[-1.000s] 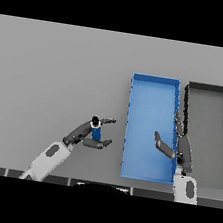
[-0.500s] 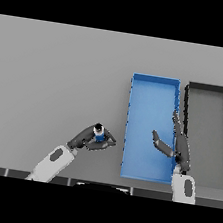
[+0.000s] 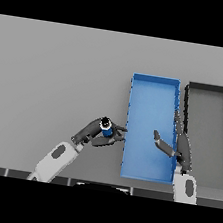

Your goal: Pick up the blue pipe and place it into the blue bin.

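On the grey tabletop, the blue bin sits just right of your left robot hand, curled round the blue pipe. Carry it over the rim, then release. Right robot hand hangs relaxed.

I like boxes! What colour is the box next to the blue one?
Black, or very dark grey: the dark bin beside the blue bin, head view.
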Controlling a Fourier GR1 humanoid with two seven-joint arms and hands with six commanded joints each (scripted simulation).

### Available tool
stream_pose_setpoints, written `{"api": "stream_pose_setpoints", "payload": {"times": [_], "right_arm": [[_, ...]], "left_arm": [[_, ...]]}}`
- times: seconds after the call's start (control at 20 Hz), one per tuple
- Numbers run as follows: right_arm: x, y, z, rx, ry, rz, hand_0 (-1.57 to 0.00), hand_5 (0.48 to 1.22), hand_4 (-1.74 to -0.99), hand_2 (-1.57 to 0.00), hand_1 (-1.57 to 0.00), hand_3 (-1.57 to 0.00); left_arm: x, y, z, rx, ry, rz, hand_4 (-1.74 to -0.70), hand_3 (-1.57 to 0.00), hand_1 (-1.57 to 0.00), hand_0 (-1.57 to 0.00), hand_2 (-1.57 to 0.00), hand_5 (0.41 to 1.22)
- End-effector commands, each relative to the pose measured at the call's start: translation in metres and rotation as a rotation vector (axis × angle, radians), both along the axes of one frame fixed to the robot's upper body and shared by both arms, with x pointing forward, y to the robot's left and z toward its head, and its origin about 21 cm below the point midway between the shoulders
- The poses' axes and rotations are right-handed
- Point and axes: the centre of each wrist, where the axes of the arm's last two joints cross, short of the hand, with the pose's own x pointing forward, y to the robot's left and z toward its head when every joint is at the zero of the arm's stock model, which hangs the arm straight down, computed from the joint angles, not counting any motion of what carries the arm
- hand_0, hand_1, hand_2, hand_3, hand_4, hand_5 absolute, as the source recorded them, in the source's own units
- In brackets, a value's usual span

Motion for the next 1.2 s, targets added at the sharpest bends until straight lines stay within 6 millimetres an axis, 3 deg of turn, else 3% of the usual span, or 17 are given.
{"api": "stream_pose_setpoints", "payload": {"times": [0.0,0.3,0.5,0.6,0.75,0.9,1.0,1.15], "right_arm": [[-0.001,-0.001,-0.001,-0.004,0.001,0.003,0.00,0.643,-1.184,0.00,0.00,0.00],[0.003,-0.001,0.000,-0.017,-0.018,-0.011,0.00,0.643,-1.151,0.00,0.00,0.00],[-0.040,0.014,-0.004,-0.021,-0.062,-0.137,0.00,0.643,-1.138,0.00,0.00,0.00],[-0.065,0.024,-0.002,-0.034,-0.072,-0.243,0.00,0.643,-1.188,0.00,0.00,0.00],[-0.079,0.036,0.009,-0.037,-0.099,-0.298,0.00,0.642,-1.187,-0.02,0.00,0.00],[-0.078,0.036,0.034,0.165,-0.143,-0.133,0.00,0.624,-1.202,-0.09,-0.02,0.00],[-0.074,0.027,0.048,0.175,-0.031,-0.019,0.00,0.607,-1.215,-0.12,-0.03,0.00],[-0.058,0.030,0.072,0.177,0.021,0.146,0.00,0.577,-1.237,-0.11,-0.01,0.00]], "left_arm": [[0.002,-0.002,0.007,0.000,-0.013,-0.010,-1.47,-1.56,-1.56,-1.55,-1.56,1.215],[0.005,-0.007,0.025,0.024,-0.022,-0.040,-1.47,-1.57,-1.57,-1.57,-1.57,1.220],[0.005,-0.004,0.019,0.031,-0.012,-0.036,-1.47,-1.57,-1.57,-1.57,-1.57,1.220],[0.003,-0.009,0.019,0.034,-0.018,-0.038,-1.47,-1.57,-1.57,-1.57,-1.57,1.220],[0.004,-0.009,0.017,0.032,-0.016,-0.051,-1.47,-1.57,-1.57,-1.57,-1.57,1.220],[0.000,-0.009,0.017,0.039,-0.017,-0.052,-1.47,-1.57,-1.57,-1.57,-1.57,1.221],[0.001,-0.013,0.021,0.043,-0.020,-0.063,-1.47,-1.57,-1.57,-1.57,-1.57,1.221],[0.004,-0.010,0.022,0.041,-0.019,-0.071,-1.47,-1.57,-1.57,-1.57,-1.57,1.221]]}}
